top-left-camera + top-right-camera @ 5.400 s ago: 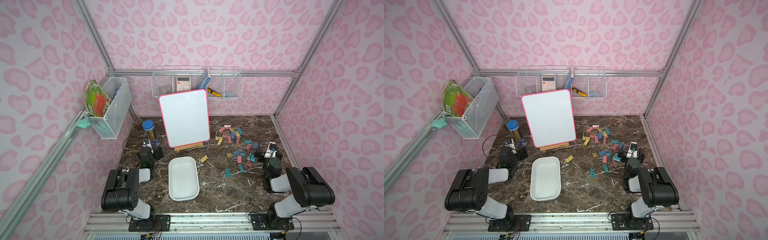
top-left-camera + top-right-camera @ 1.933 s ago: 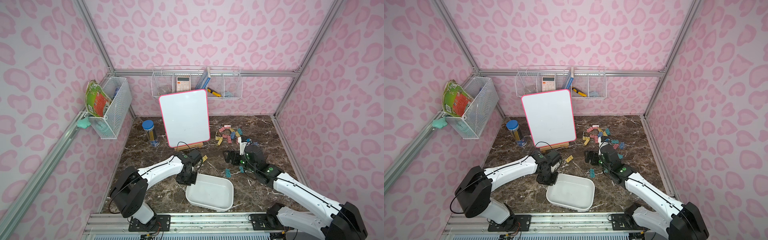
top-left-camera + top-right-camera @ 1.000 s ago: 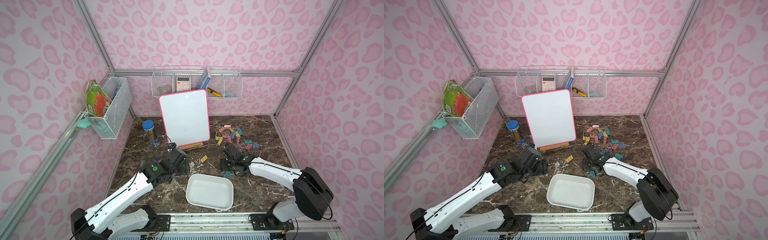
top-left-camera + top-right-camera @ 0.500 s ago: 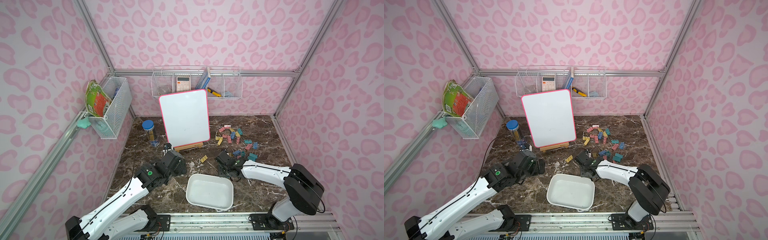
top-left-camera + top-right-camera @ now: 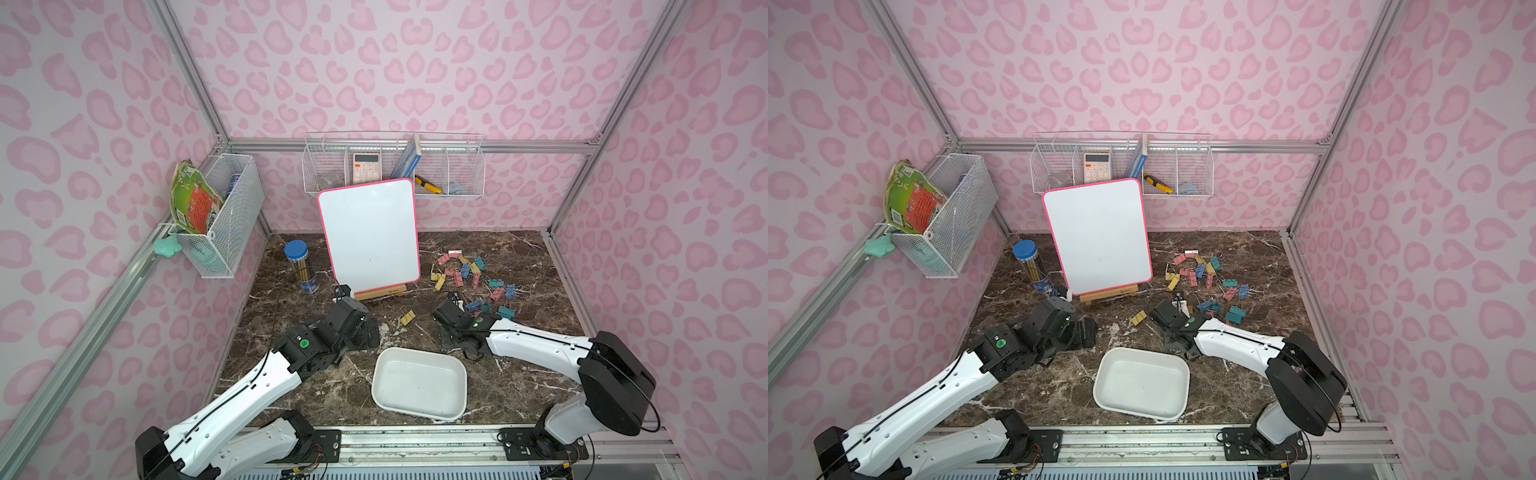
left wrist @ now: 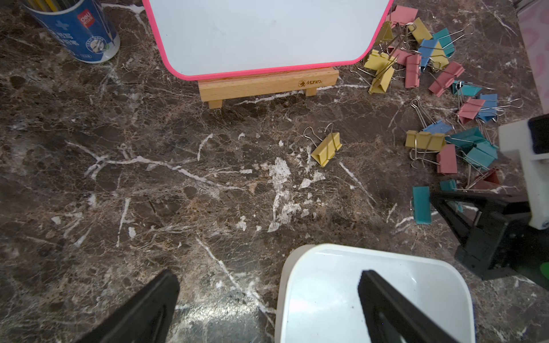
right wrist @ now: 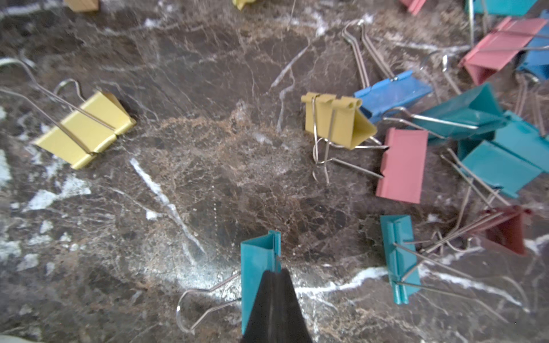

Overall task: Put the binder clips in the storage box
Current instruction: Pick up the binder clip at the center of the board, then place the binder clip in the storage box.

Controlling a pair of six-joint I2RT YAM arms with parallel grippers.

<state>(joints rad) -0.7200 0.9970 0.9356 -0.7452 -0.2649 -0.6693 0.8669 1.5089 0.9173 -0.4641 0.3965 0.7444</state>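
Teal binder clip (image 7: 256, 258) | right gripper (image 7: 275, 274) now pinched shut on it

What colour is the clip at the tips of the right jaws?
Teal. The binder clip shows best in the right wrist view, jaws shut on it.

- The storage box (image 5: 419, 386) lies near the tabletop's (image 5: 349, 399) front edge, and its inside is free from above.
- The tabletop is bare between the box and the whiteboard (image 5: 370, 237), save for one yellow clip (image 5: 407, 318).
- The right gripper (image 7: 274, 271), pinched on a teal clip (image 7: 258, 261), bars the box's back-right corner.
- The binder clips (image 5: 469, 270) crowd the back-right, and a pencil tub (image 5: 301, 266) stands back-left.
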